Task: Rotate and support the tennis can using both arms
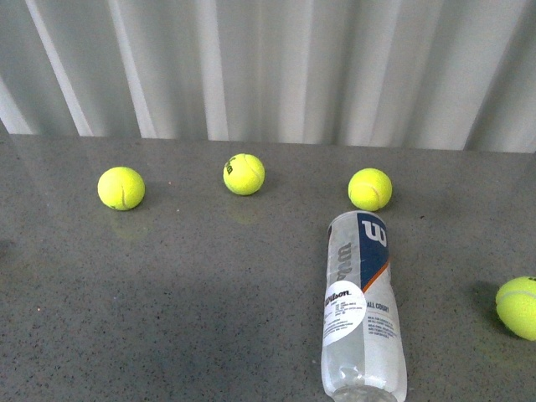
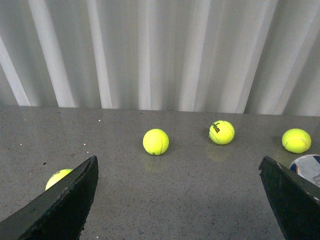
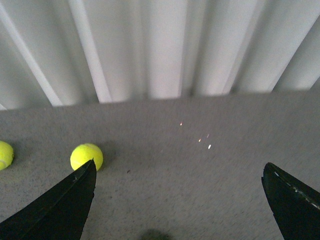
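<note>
The tennis can point(image 1: 363, 306) lies on its side on the grey table, right of centre in the front view, its navy Wilson label toward the far end and its clear end toward the near edge. Only its far end point(image 2: 307, 167) peeks in beside one finger in the left wrist view. Neither arm shows in the front view. My left gripper point(image 2: 177, 172) is open over bare table, with nothing between its black fingers point(image 2: 70, 200). My right gripper point(image 3: 179, 175) is open too, over bare table, and the can is out of that view.
Three yellow tennis balls point(image 1: 121, 188) point(image 1: 244, 174) point(image 1: 370, 189) line the far part of the table, and another point(image 1: 519, 306) lies at the right edge. A white corrugated wall point(image 1: 268, 67) closes the back. A ball point(image 3: 86, 156) sits beside a left finger.
</note>
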